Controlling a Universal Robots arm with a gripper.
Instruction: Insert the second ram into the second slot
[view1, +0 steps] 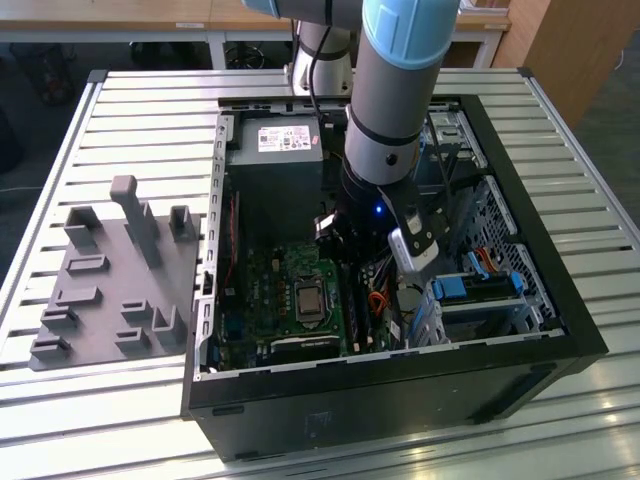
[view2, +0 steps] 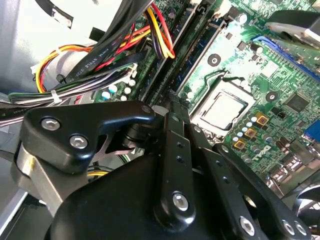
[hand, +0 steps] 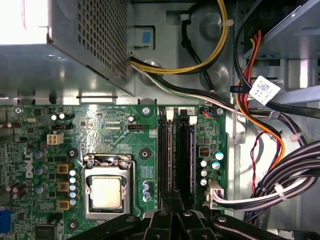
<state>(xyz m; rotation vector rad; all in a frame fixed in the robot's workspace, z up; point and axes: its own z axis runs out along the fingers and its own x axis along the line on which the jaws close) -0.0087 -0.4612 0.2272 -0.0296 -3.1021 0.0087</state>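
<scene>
Inside the open computer case (view1: 520, 355), my gripper (view1: 347, 258) hangs low over the green motherboard (view1: 270, 290). In both wrist views its black fingers (hand: 165, 220) come together at the tips, shut, with nothing visible between them. My gripper (hand: 173, 196) sits at one end of four long black memory slots (hand: 165, 155) beside the processor socket (hand: 106, 192). In the second wrist view my gripper (view2: 171, 102) stands over the same slot ends. A dark bluish stick (view2: 212, 37) stands on edge in the slot nearest the socket. I cannot tell whether it is the second ram.
A grey power supply (view1: 275, 150) fills the case's far end. Thick black and coloured cable bundles (hand: 280, 170) run close beside the slots. Blue drive brackets (view1: 475, 290) sit at the exterior view's right. A grey fixture plate (view1: 115, 280) lies on the slatted table outside the case.
</scene>
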